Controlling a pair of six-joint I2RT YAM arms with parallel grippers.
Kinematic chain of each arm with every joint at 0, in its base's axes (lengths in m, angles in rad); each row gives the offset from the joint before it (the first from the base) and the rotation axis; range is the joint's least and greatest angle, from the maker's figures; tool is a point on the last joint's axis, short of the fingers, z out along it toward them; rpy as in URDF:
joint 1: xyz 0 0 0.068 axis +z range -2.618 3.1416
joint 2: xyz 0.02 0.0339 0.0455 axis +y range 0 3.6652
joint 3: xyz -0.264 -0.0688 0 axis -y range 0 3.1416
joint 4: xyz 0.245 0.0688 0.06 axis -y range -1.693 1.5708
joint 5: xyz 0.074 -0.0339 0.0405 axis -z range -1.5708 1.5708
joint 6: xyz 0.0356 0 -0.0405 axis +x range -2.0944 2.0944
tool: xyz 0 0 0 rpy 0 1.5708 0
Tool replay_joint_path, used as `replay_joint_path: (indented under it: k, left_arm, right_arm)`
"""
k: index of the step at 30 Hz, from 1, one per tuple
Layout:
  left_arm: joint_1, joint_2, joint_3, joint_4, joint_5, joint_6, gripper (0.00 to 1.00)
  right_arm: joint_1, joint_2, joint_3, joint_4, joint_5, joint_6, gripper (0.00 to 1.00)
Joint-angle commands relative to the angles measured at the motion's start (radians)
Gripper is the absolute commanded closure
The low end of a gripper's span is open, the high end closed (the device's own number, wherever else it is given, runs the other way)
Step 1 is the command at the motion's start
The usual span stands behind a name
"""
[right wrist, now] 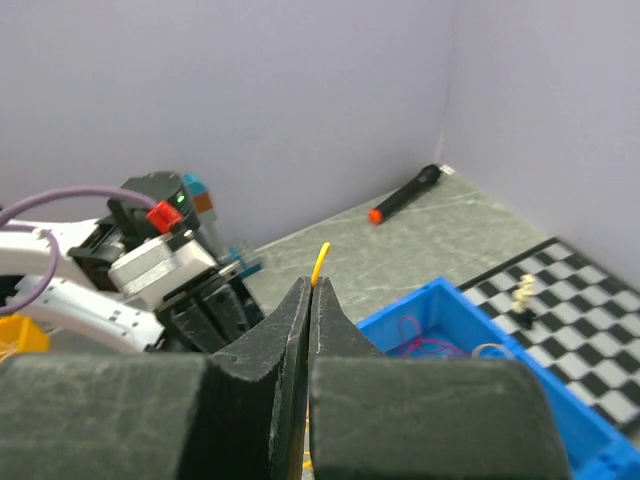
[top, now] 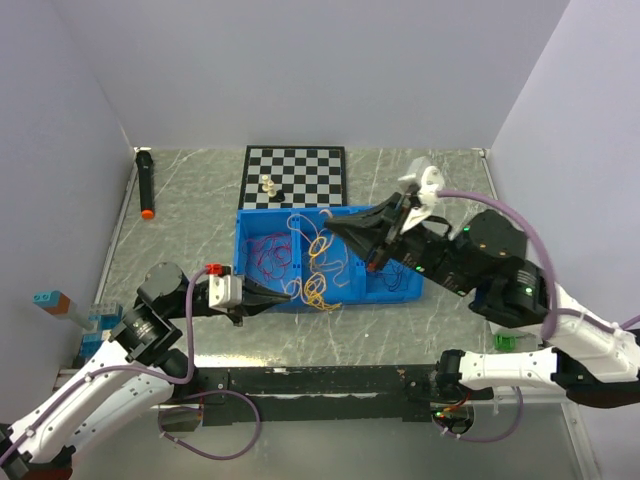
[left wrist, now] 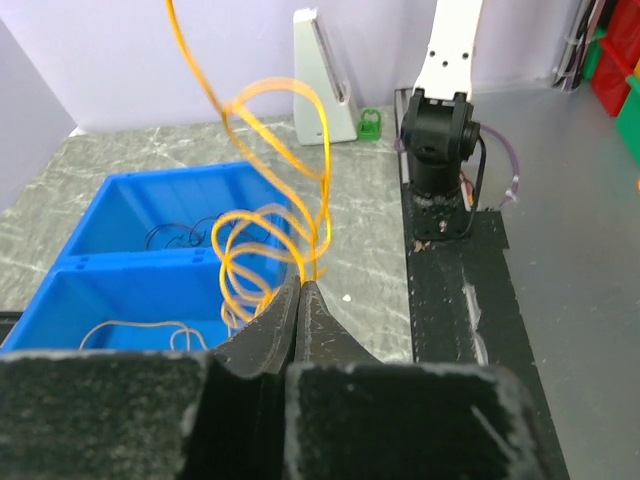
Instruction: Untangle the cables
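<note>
At blue bin (top: 400, 288), 7 and 12 o'clock edges: both pincers, only the right clamped on yellow cable (top: 318, 290).
Left pincer (left wrist: 302, 285) and right pincer (right wrist: 312, 285) fully closed, only the right pinching it; other cables (top: 272, 255) looped inside bin. Risk: knots tightening or bin dragged if pulled hard.

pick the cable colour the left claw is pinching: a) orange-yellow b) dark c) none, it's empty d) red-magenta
c, in the left wrist view the left claw is shut on nothing; the orange-yellow cable's loops hang beyond its tips.
</note>
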Motion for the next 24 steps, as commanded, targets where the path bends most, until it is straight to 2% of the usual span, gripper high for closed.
replay_joint_path:
  k: [1, 8, 11, 12, 13, 16, 17, 24]
  left_arm:
    - [0.003, -0.024, -0.007, -0.058, -0.011, 0.052, 0.99]
    - [0.005, -0.041, -0.033, -0.107, 0.011, 0.088, 0.99]
    - [0.005, -0.042, -0.042, -0.097, 0.008, 0.091, 0.99]
    - [0.005, -0.039, -0.045, -0.068, -0.007, 0.071, 0.92]
    - [0.005, -0.035, -0.045, -0.031, -0.017, 0.048, 0.66]
    - [0.005, 0.001, -0.039, 0.090, -0.011, -0.022, 0.28]
    - [0.006, 0.013, -0.036, 0.130, 0.002, -0.044, 0.24]
    - [-0.052, 0.117, -0.010, 0.333, 0.014, -0.254, 0.17]
  right_arm:
    - [0.006, -0.073, 0.108, -0.039, 0.093, -0.100, 1.00]
    - [0.006, -0.154, 0.183, -0.100, 0.222, -0.201, 1.00]
    - [0.006, -0.179, 0.191, -0.105, 0.216, -0.197, 1.00]
    - [0.006, -0.182, 0.188, -0.106, 0.209, -0.189, 1.00]
    - [0.006, -0.179, 0.187, -0.111, 0.204, -0.181, 1.00]
    - [0.006, -0.164, 0.177, -0.120, 0.187, -0.161, 1.00]
    - [0.006, -0.159, 0.173, -0.116, 0.180, -0.155, 1.00]
    - [0.006, -0.106, 0.174, -0.068, 0.127, -0.141, 1.00]
